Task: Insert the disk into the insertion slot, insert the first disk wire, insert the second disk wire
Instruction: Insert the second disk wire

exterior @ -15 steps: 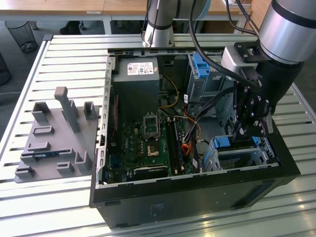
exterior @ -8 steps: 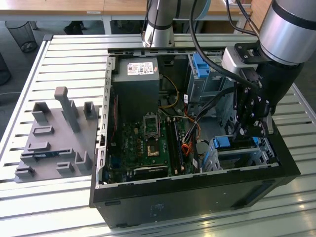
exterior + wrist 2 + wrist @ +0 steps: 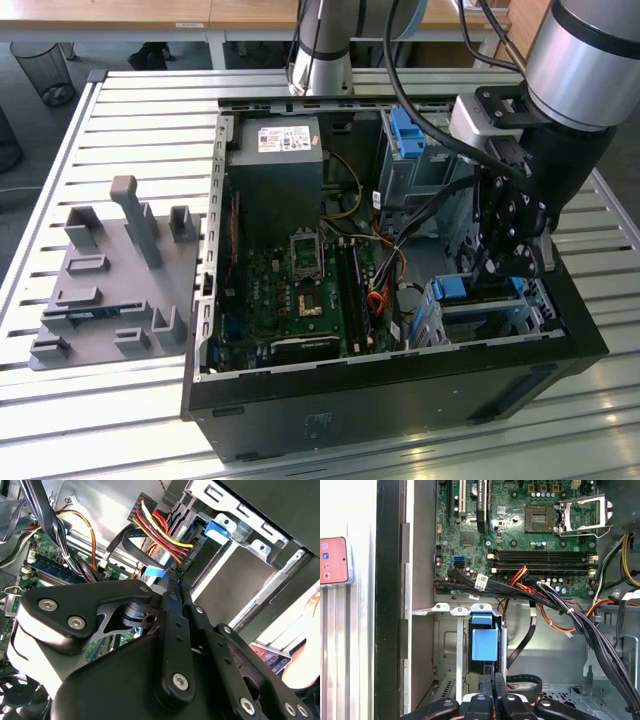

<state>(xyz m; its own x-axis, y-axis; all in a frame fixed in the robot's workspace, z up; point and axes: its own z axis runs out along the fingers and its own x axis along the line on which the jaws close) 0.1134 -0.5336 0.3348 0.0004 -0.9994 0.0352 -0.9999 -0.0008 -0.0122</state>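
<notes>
The disk's blue carrier (image 3: 484,642) sits inside the insertion slot (image 3: 447,650), the low grey cage in the case's front corner. In the exterior view the disk (image 3: 455,289) shows as a blue strip in that cage (image 3: 500,315). My gripper (image 3: 495,272) hangs right over it, fingers pressed together (image 3: 492,679). Its tip (image 3: 174,582) is beside a black flat wire's light-blue plug (image 3: 154,571). A red, yellow and black wire bundle (image 3: 162,527) ends in a black plug at the disk's edge. I cannot tell whether anything is pinched between the fingers.
The open case holds a green motherboard (image 3: 300,290), a power supply (image 3: 275,170) and a taller cage with a blue latch (image 3: 405,140). Loose cables (image 3: 560,605) cross above the slot. A grey fixture plate (image 3: 110,280) lies on the exterior view's left. A phone (image 3: 332,560) rests outside the case.
</notes>
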